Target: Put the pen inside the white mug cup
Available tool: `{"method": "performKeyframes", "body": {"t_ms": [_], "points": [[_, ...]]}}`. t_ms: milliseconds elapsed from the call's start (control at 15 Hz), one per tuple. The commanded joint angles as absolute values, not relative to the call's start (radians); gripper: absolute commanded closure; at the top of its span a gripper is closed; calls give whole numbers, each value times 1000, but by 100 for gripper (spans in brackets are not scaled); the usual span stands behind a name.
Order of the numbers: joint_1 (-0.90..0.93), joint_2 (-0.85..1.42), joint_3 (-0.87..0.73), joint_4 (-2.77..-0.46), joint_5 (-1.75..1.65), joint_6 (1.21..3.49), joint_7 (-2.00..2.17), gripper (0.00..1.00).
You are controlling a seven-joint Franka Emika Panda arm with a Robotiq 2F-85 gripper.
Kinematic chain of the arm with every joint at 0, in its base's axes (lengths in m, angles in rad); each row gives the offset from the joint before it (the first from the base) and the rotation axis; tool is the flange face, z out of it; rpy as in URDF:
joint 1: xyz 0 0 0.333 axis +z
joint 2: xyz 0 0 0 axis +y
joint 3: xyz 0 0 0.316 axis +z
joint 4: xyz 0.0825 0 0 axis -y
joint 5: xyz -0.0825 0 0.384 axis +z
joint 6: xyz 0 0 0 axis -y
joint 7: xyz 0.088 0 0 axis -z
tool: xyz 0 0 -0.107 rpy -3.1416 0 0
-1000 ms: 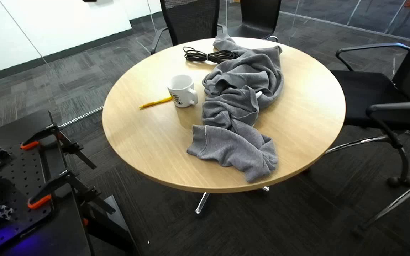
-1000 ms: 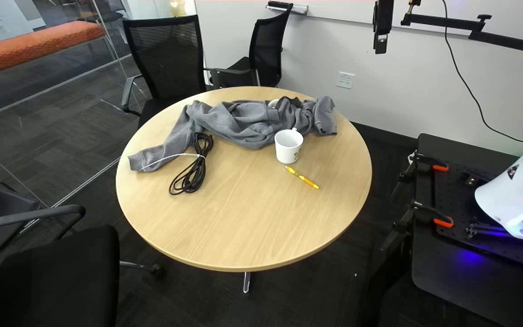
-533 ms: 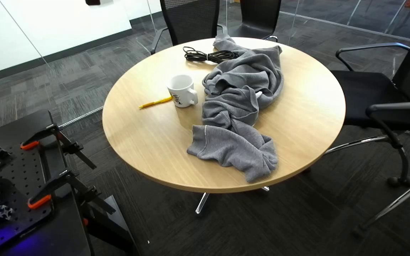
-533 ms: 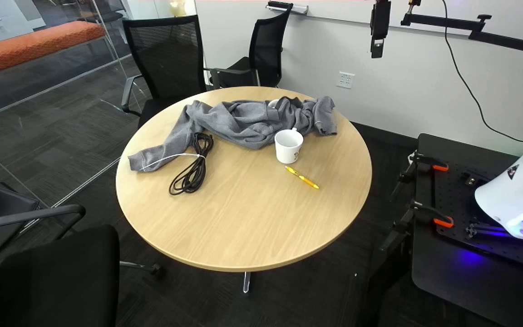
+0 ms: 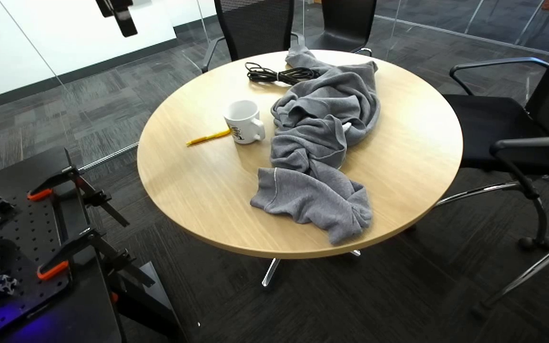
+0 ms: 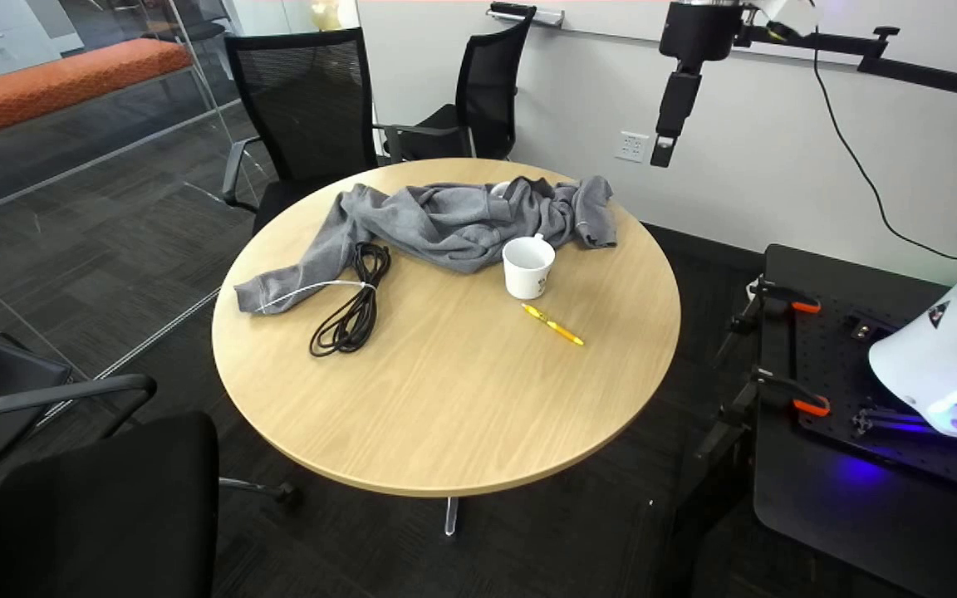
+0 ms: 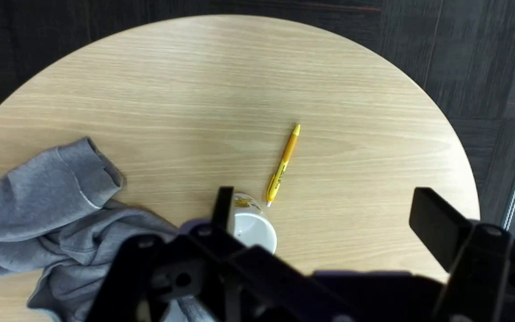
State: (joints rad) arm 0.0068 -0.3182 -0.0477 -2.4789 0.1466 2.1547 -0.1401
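- Dark grey patterned carpet (image 5: 227,309)
- Round pale-wood table (image 6: 445,399) with chrome feet (image 5: 270,273)
- Black chairs (image 6: 302,112), some mesh-backed, near it
- Pale wall (image 6: 566,108) with a power outlet (image 6: 632,146)
- Glass partition (image 6: 105,241), an orange padded seat (image 6: 71,79) beyond

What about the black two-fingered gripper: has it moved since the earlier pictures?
Yes: in an exterior view the gripper appears lower and further left in frame, nearer the white square wall outlet.
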Motion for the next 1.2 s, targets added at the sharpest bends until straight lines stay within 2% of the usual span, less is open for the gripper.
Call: {"method": "performKeyframes", "body": {"t_ms": [0, 533, 867, 1133], "points": [[33, -356, -23, -2584, 216, 2298, -84, 0], [87, -246, 28, -2683, 320, 2692, 29, 0], [54, -99, 85, -2644, 196, 2768, 212, 0], [54, 32, 67, -2564, 132, 2757, 251, 0]]}}
